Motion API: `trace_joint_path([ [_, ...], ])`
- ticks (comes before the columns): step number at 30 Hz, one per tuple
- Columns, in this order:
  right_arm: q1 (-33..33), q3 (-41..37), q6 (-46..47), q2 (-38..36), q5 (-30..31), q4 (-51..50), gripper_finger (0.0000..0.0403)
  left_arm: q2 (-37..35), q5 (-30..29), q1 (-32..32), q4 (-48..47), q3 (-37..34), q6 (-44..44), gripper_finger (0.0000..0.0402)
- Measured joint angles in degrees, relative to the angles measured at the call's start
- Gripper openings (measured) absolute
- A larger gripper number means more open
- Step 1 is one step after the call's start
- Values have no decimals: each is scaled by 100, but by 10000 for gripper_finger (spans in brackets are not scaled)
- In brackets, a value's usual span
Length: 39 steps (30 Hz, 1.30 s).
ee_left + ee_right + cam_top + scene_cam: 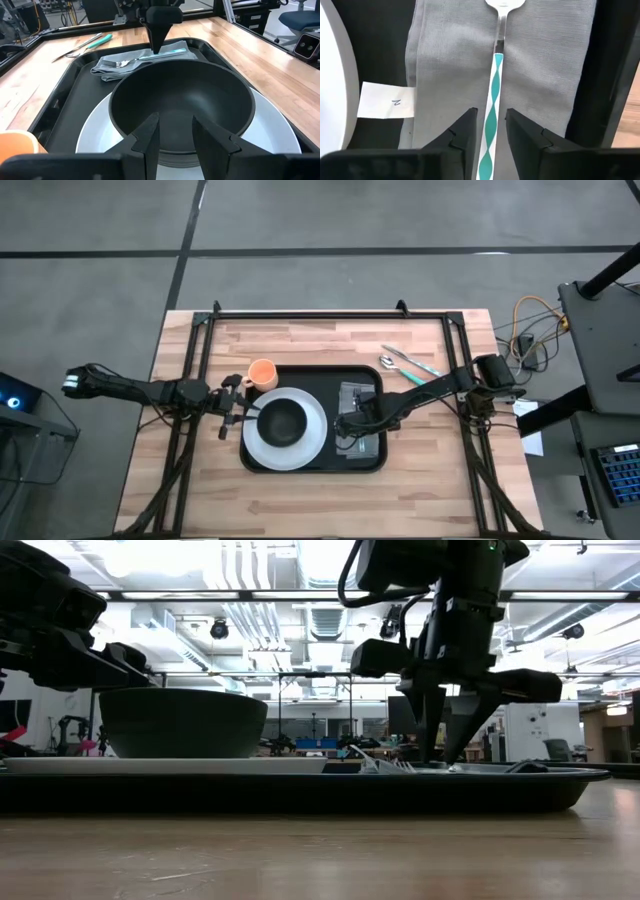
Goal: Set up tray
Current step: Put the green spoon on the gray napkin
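Over a pale wooden table [300,500], we see the large black rectangular tray with rounded corners and a low rim [372,463] lying at the table's middle, already carrying most of a place setting. A round white plate [311,442] fills its left half, with a small dark bowl [282,421] standing on it. A folded grey cloth napkin [540,80] lies on the tray's right half, beside the plate.

The right gripper [488,131] is low over that napkin, its two dark fingers a little apart and straddling the teal-and-white patterned handle of a metal fork [495,85]. The fork lies flat along the cloth. From the wrist view the fingers stand just clear of the handle on either side, so we judge the fork to be laid down and the grip let go, not clamped. A small white paper label [385,100] pokes out from under the napkin's edge, toward the plate.

The left gripper [175,135] waits at the plate's left edge, near the bowl's rim, fingers apart and holding nothing. An orange cup [262,373] stands in the tray's rear-left corner.

We take the step in hand to be the placing of the fork. Two more pieces of cutlery [408,363], a metal spoon and another piece with a teal handle, lie on the bare wood beyond the tray's rear-right corner. The next move, as we read it, calls for the right gripper to lift straight up clear of the fork without dragging it, then reach back for one of those pieces.
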Motion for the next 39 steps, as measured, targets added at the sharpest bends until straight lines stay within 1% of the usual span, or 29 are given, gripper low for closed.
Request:
trace_joint_path([
  [6, 0, 4, -166, -17, 0, -5, 102, 0, 0, 2, 2, 0, 0, 96],
  [17, -143, 199, -1008, -36, -28, -14, 81, 0, 0, 1, 2, 0, 0, 96],
  [23, -437, 161, -1489, -175, -30, -139, 77, 0, 0, 2, 2, 0, 0, 96],
  [34, -1034, 118, -2569, -445, -47, -361, 94, 2, 0, 1, 2, 0, 0, 96],
  [39, -1306, 108, -3060, -557, -45, -657, 100, 2, 0, 0, 2, 0, 0, 96],
])
